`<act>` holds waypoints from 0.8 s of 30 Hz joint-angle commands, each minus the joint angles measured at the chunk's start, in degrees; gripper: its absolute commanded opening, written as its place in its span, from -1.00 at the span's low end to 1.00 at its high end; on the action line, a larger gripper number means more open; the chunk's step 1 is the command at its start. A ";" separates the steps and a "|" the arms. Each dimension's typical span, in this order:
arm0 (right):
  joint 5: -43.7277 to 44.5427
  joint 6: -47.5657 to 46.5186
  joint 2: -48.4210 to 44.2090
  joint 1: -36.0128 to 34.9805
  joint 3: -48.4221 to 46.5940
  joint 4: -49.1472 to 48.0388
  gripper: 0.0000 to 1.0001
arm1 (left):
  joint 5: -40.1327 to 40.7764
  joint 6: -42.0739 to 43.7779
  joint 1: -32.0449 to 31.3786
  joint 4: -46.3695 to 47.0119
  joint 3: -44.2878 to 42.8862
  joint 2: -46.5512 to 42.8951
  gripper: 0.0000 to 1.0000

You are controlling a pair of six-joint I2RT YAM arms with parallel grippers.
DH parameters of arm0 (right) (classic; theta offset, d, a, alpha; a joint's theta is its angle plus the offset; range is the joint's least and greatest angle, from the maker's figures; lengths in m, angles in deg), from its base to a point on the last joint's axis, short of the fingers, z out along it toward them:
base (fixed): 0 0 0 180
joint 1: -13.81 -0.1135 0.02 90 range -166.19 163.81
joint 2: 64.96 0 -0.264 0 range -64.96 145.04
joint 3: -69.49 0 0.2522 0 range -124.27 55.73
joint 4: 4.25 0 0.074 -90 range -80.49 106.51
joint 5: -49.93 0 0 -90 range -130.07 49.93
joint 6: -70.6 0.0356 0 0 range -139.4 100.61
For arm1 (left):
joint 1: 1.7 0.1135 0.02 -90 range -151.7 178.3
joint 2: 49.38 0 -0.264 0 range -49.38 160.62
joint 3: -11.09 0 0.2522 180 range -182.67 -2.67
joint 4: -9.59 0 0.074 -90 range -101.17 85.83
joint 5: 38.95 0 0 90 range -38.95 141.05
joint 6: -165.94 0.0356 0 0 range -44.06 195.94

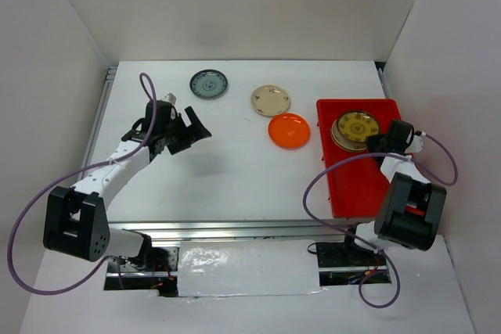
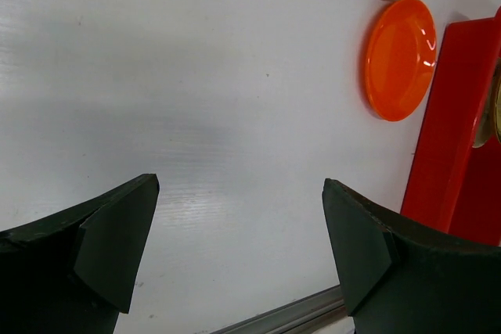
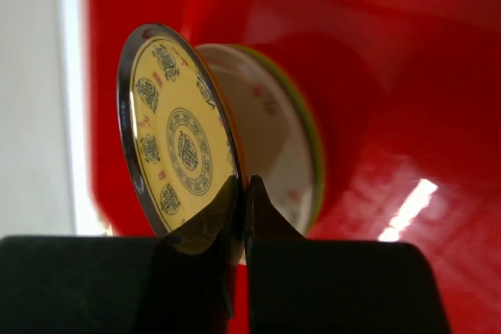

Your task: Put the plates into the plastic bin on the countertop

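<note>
Pinches the near rim of the brown-and-gold plate (image 3: 176, 146) in the right gripper (image 3: 243, 193), with no gap left between the dark fingers (image 3: 203, 224). Holds that plate over a stack of plates (image 3: 301, 154) inside the plastic bin (image 3: 438, 76), cream with small motifs on top and a lime edge beneath. Cannot tell whether resting on the stack or just above it. From overhead, sits in the far left part of the bin, close to its left wall.

Across the countertop (image 1: 235, 185), spreads the left gripper (image 1: 188, 132) wide over bare white, gripping nothing. Beyond it, outside the bin: a teal-blue plate (image 1: 209, 84) toward the far edge, a cream plate (image 1: 271, 100) near the middle, and an orange plate (image 1: 289, 131) just beside the bin's left wall.

Judged light, stiff and glossy, so likely to slide between smooth fingers and to chip if dropped onto the others. Best taken by the rim, where the shallow lip rises off the surface and gives the fingers an edge to bite, as with the one now held
</note>
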 commanded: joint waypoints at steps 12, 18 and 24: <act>2.45 -2.12 -12.65 -0.89 -2.92 11.89 1.00 | 4.26 1.41 0.67 -0.10 -4.28 7.08 0.99; -2.35 -3.78 -26.81 -0.01 5.43 11.73 1.00 | 5.87 -7.19 4.35 6.56 -9.46 16.90 0.98; -18.14 -8.18 -28.05 1.49 4.37 11.65 1.00 | 1.81 -12.21 8.40 18.07 -19.48 32.48 0.99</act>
